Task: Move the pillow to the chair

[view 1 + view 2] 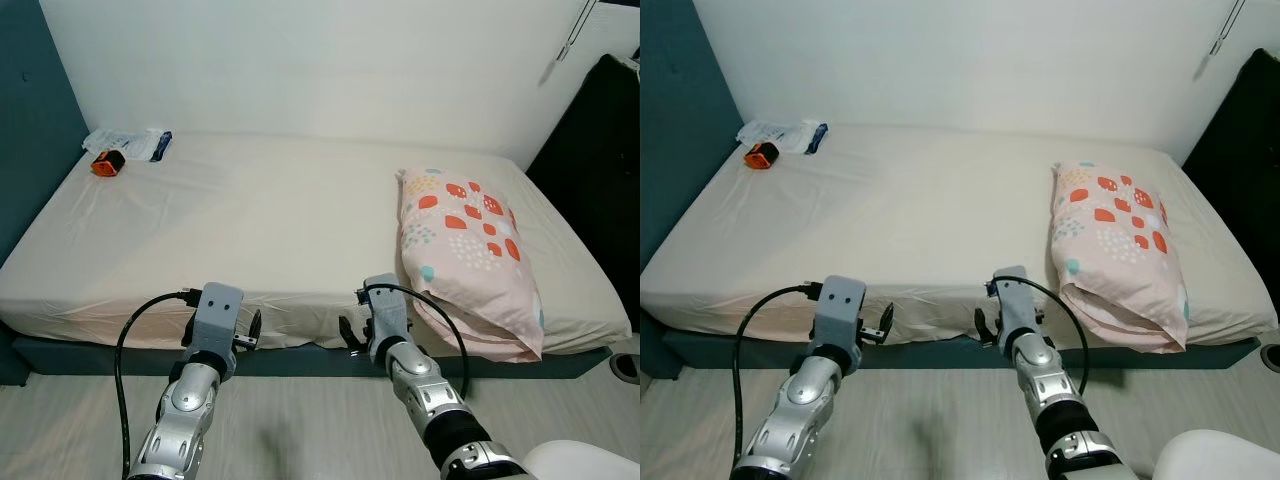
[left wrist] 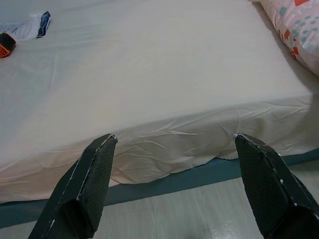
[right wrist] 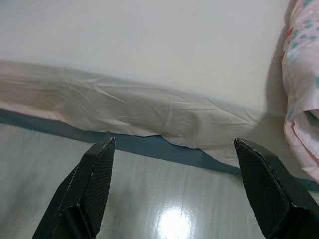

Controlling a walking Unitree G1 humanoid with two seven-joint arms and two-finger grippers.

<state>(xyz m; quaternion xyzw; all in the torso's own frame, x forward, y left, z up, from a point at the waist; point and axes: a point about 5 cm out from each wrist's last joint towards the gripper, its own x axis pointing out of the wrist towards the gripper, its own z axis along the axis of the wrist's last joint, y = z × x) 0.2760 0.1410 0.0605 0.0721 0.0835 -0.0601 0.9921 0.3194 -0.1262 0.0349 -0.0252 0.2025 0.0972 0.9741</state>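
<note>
Head views show a bed (image 1: 250, 220) with a patterned pillow (image 1: 468, 250) lying on its right side, one end overhanging the near edge. Both arms are raised before the bed; the right gripper (image 1: 990, 322) is just left of the pillow, the left gripper (image 1: 245, 332) well apart from it. A small orange thing (image 1: 107, 162) sits at the far left corner.

Left wrist view: fingers (image 2: 84, 184) spread wide, holding nothing.

Right wrist view: fingers (image 3: 89, 184) wide apart, empty, pillow (image 3: 301, 99) beside them. It looks soft and light; pinching the overhanging end should work.
</note>
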